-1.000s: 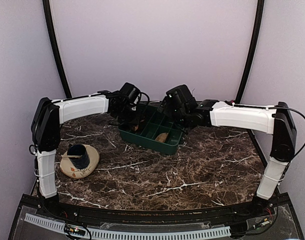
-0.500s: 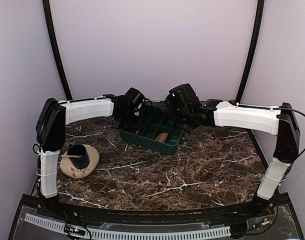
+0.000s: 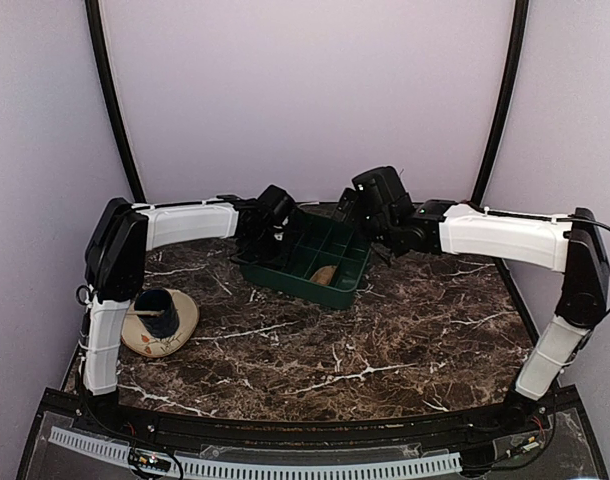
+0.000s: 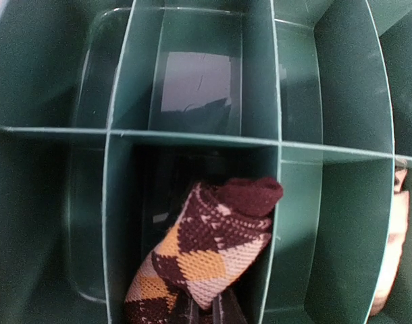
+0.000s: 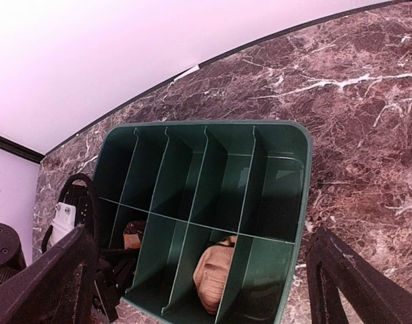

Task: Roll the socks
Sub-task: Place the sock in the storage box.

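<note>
- Holding checked sock [image 4: 206,250] inside a green tray [image 4: 192,138] compartment: left gripper [image 4: 207,312], clenched on its lower end.
- Right gripper [image 5: 199,235] released, fingers wide, above tray.
- Tan sock [image 5: 213,273] lies in another compartment.

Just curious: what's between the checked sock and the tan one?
One empty tray compartment separates checked sock and tan sock; left wrist view shows it.
</note>
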`<state>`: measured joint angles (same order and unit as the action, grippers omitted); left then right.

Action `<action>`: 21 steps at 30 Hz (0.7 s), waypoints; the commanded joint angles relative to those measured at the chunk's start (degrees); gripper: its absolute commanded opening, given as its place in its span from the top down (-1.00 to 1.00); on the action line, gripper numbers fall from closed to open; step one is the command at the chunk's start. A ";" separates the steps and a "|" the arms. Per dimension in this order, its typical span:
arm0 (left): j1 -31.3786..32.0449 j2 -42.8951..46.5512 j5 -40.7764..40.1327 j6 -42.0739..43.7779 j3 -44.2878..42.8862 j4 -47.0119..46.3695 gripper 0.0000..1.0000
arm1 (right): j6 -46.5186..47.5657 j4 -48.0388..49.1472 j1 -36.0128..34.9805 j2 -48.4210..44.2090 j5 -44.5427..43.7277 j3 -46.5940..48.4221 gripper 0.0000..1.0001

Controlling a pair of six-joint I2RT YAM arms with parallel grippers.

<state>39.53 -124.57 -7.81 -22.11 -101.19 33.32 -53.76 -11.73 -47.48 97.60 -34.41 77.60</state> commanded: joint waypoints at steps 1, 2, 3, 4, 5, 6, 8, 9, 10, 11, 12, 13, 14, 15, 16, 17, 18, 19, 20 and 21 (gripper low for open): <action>-0.42 -0.63 3.25 -0.44 -2.23 2.42 1.00 | 7.28 6.39 0.36 -3.96 0.13 -1.70 -1.00; -0.65 -0.81 3.96 -0.47 -2.50 2.46 1.00 | 8.65 7.43 0.37 -4.44 0.50 -2.09 -1.00; -0.86 -0.98 4.55 -0.48 -2.58 2.52 1.00 | 9.91 8.51 0.35 -4.88 0.99 -2.63 -1.00; -1.16 -1.19 5.16 -0.41 -2.76 2.76 1.00 | 11.08 9.56 0.34 -5.51 1.46 -3.20 -1.00; -1.49 -1.27 5.63 -0.36 -2.83 2.96 1.00 | 12.09 10.40 0.36 -5.87 1.84 -3.73 -1.00; -1.74 -1.41 6.00 -0.25 -2.80 3.10 1.00 | 12.40 11.24 0.36 -5.90 1.91 -4.22 -1.00; -2.43 -1.69 7.11 -0.01 -2.83 3.30 1.00 | 14.72 12.13 0.39 -5.86 2.78 -4.70 -1.00; -2.70 -1.85 7.67 0.11 -2.84 3.45 1.00 | 15.79 12.45 0.37 -5.86 3.27 -4.69 -1.00; -2.97 -2.09 8.06 0.18 -2.86 3.57 1.00 | 16.89 12.35 0.39 -5.85 3.81 -4.31 -1.00; -3.19 -2.30 8.46 0.39 -3.13 3.78 1.00 | 17.68 11.74 0.33 -5.82 4.09 -3.53 -1.00; -3.37 -2.52 8.80 0.65 -3.45 4.12 1.00 | 18.17 11.04 0.41 -5.85 4.21 -2.55 -1.00; -3.54 -2.86 9.05 0.93 -3.90 4.43 1.00 | 18.81 10.76 0.36 -5.86 4.63 -1.98 -1.00; -3.65 -3.25 9.39 1.31 -4.65 5.05 1.00 | 19.39 10.87 0.36 -5.69 5.07 -1.61 -1.00; -3.82 -3.81 9.70 1.75 -5.61 5.62 1.00 | 19.90 11.04 0.44 -5.59 5.47 -1.33 -1.00; -3.92 -4.59 10.25 2.11 -6.65 6.41 1.00 | 20.21 11.02 0.37 -5.41 5.69 -1.06 -1.00; -3.93 -5.31 10.72 2.48 -7.77 7.33 1.00 | 20.49 11.02 0.32 -5.34 5.75 -0.85 -1.00; -3.93 -6.06 11.02 2.81 -8.88 8.16 1.00 | 20.79 11.03 0.39 -5.18 5.76 -0.65 -1.00; -3.93 -6.64 11.18 3.01 -9.69 8.83 1.00 | 21.18 11.07 0.40 -5.05 5.65 -0.47 -1.00; -3.93 -7.14 11.34 3.18 -10.28 9.21 1.00 | 21.54 10.96 0.38 -4.91 5.58 -0.30 -1.00; -3.93 -7.40 11.40 3.24 -10.54 9.48 1.00 | 21.87 10.75 0.40 -4.71 5.51 0.00 -1.00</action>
<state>35.88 -130.69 1.74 -20.62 -109.27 38.13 -34.85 -2.76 -47.35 92.77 -29.32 75.22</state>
